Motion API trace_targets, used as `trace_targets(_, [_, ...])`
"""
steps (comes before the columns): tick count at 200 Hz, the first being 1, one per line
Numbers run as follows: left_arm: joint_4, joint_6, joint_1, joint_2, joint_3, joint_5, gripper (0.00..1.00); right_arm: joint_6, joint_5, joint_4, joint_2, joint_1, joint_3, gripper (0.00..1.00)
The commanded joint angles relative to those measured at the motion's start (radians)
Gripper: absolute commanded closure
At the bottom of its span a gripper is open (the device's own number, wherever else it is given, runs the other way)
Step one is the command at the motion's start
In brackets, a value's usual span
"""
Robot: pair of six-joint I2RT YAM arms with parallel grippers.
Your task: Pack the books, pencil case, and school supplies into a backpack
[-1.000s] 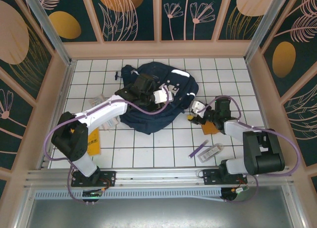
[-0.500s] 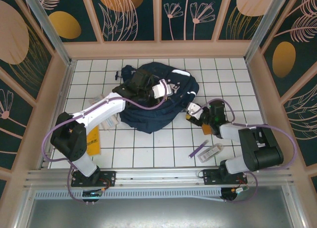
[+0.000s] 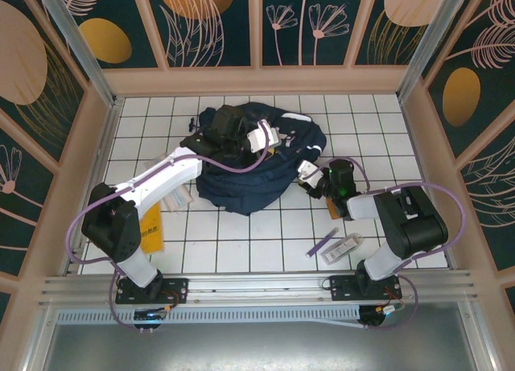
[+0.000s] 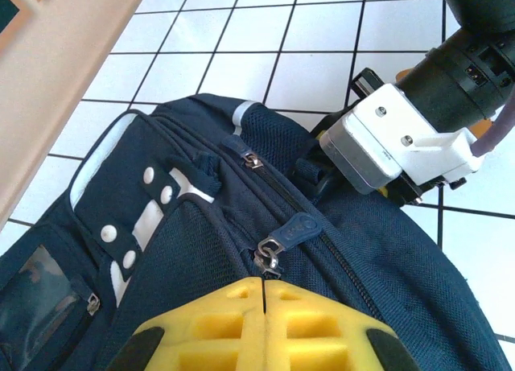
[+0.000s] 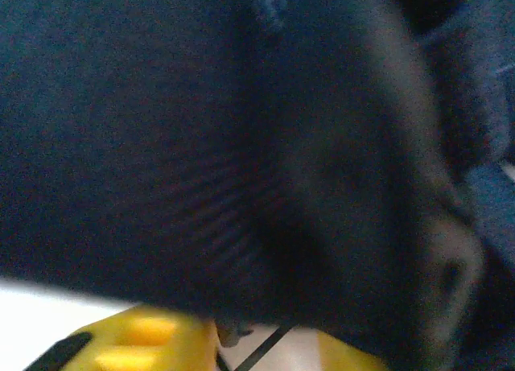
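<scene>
Left jaws are pinched shut at the backpack's (image 4: 386, 290) zip (image 4: 270, 258), the right jaws' hold I cannot tell, so a pull may slip off or bunch slack fabric.

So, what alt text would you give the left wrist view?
The left gripper, yellow fingers shut, points at a zipper pull on the navy backpack. The right arm's white-and-black wrist sits at the bag's far edge, over white tiles.

Backpack: navy-blue fabric backpack (image 3: 241, 182) with pale grey patches, slumped at 12 o'clock on the white tiled table (image 3: 257, 234).
Left gripper (image 3: 240, 139): on the backpack's top.
Right gripper (image 3: 305, 178): at its 3 o'clock edge.
Yellow flat book (image 3: 151, 229): 8 o'clock.
Slim purple pen (image 3: 323, 242), clear-plastic pack (image 3: 348, 246): 4 o'clock, side by side.
</scene>
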Motion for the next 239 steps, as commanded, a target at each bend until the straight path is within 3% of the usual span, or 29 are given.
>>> trace_targets(1, [0.118,-0.020,0.001,-0.027,0.063,0.074,1.00,0.087,-0.067,0.174,-0.005,0.011,-0.006,0.73])
trace_targets(21, [0.132,-0.036,0.004,-0.022,0.068,0.036,1.00,0.099,-0.106,0.214,-0.022,0.009,-0.031,0.86])
trace_targets(44, [0.142,-0.056,0.014,-0.011,0.081,-0.009,1.00,0.037,-0.199,0.133,-0.054,0.000,-0.034,1.00])
trace_targets(109, [0.163,-0.085,0.020,0.076,0.153,-0.095,1.00,-0.149,-0.374,-0.164,-0.154,0.001,0.000,1.00])
trace_targets(152, [0.195,-0.141,0.018,0.121,0.143,-0.061,1.00,-0.154,-0.494,-0.349,-0.207,0.008,0.078,1.00])
trace_targets(186, [0.265,-0.228,0.003,0.171,0.133,-0.060,1.00,-0.118,-0.501,-0.331,-0.212,0.084,0.095,1.00])
trace_targets(215, [0.219,-0.229,0.001,0.199,0.165,-0.036,1.00,-0.101,-0.403,-0.333,-0.181,0.109,0.103,1.00])
trace_targets(230, [0.147,-0.197,0.002,0.175,0.155,-0.047,0.72,-0.100,-0.349,-0.344,-0.176,0.098,0.102,1.00])
trace_targets(239, [0.098,-0.182,0.002,0.147,0.135,-0.049,0.63,-0.090,-0.349,-0.346,-0.178,0.082,0.102,0.97])
